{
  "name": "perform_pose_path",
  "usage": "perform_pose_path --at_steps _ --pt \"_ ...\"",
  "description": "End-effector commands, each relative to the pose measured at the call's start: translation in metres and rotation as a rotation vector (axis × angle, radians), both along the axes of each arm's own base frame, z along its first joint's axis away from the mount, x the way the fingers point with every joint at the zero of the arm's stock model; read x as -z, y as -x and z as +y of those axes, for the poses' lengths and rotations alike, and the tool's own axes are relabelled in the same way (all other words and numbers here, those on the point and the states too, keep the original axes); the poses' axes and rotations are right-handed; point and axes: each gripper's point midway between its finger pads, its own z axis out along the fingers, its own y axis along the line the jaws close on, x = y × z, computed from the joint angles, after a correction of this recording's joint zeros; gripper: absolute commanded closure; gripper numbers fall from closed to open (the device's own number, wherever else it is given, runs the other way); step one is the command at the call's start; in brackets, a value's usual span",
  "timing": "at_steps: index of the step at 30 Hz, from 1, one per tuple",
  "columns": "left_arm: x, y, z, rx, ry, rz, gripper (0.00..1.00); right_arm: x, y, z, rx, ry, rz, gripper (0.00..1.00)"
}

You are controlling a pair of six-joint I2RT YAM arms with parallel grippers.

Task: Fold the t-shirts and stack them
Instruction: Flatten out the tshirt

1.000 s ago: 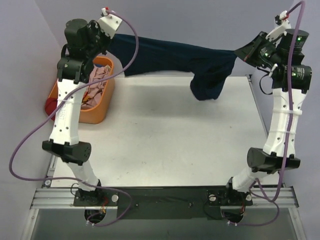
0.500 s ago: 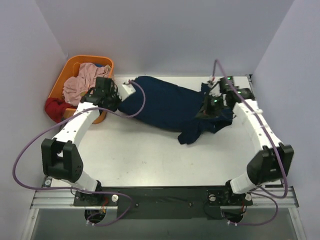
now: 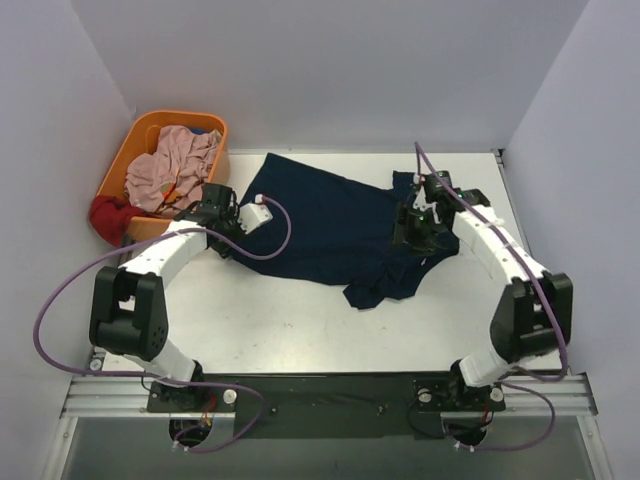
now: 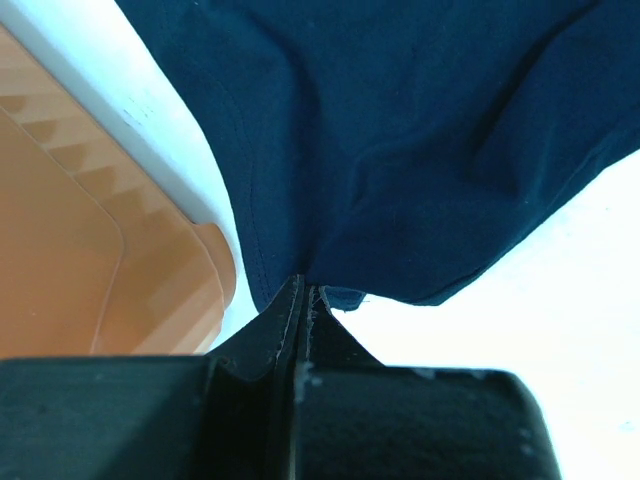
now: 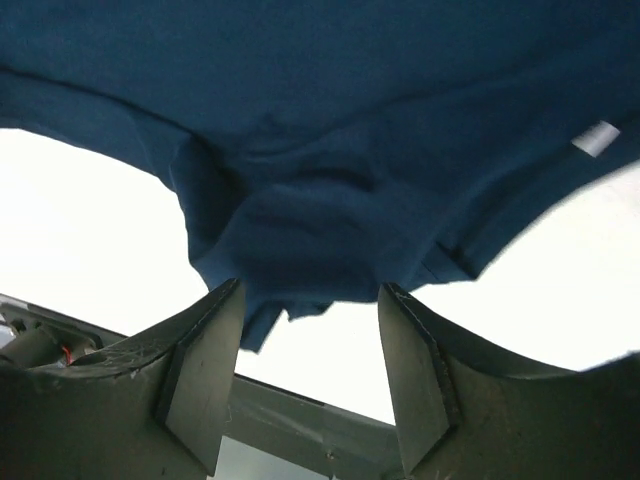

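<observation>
A navy t-shirt [image 3: 320, 225] lies spread on the white table, with a bunched sleeve at its near right. My left gripper [image 3: 232, 232] sits low at the shirt's left edge beside the basket. In the left wrist view its jaws [image 4: 302, 285] are shut on the hem of the navy cloth [image 4: 400, 140]. My right gripper [image 3: 413, 228] hovers over the shirt's right part. In the right wrist view it stands open [image 5: 312, 305], with the navy cloth [image 5: 330, 130] lying just past the fingertips and nothing pinched between them.
An orange basket [image 3: 215, 125] with pink clothes [image 3: 170, 165] stands at the back left, its wall [image 4: 90, 260] close to my left gripper. A red garment [image 3: 105, 215] hangs by its near side. White table shows in front of the shirt.
Both arms came down from holding the shirt stretched in the air, and the shirt now lies on the table. The right gripper has opened and let go; the left stays shut.
</observation>
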Motion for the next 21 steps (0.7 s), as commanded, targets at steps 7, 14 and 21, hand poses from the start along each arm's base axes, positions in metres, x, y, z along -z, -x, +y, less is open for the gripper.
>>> perform_pose_path --at_steps 7,14,21 --pt "-0.015 -0.016 -0.004 -0.031 0.045 -0.07 1.0 0.032 0.052 -0.062 0.161 0.067 0.023 0.5" --pt "-0.02 -0.014 -0.01 -0.034 0.083 -0.06 1.0 0.067 0.031 -0.049 0.165 0.113 0.061 0.48" --pt "-0.035 -0.02 -0.011 -0.055 0.107 -0.093 1.0 0.11 0.039 -0.061 0.194 0.187 0.184 0.49"
